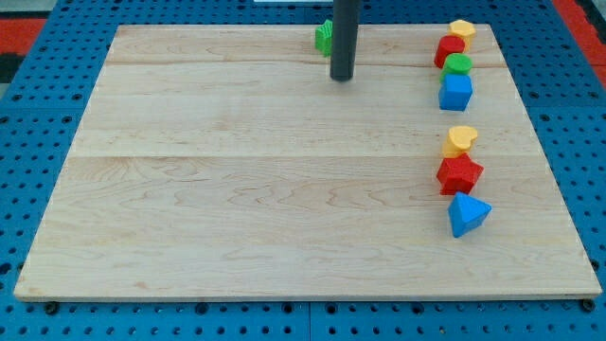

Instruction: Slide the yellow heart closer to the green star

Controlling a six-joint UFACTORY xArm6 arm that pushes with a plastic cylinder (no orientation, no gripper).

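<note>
The dark rod comes down from the view's top and my tip (342, 78) rests on the pale wooden tabletop (237, 208) near its far edge, just to the right of the green star-shaped block (324, 38), which the rod partly hides. There is no end effector that could spread or pinch here; the arm ends in this plain rod and holds nothing. The small yellow heart-shaped block (460, 140) sits well apart, on the view's right side about halfway down the board, so the task looks barely begun: by my reckoning the approach to the heart is the step in hand. The next move would call for bringing the tip round to the heart's right or lower right side, then pushing up and to the left towards the star. That is awkward, because the red star-shaped block (459, 174) touches the heart from below, with the blue triangular block (468, 214) just beneath it. Above the heart, a little apart, stands a column: a blue cube-like block (455, 92), a green round block (458, 64), a red block (448, 48) whose shape I cannot tell, and a yellow hexagon-like block (461, 30). The middle of the board offers an open path leftwards.
</note>
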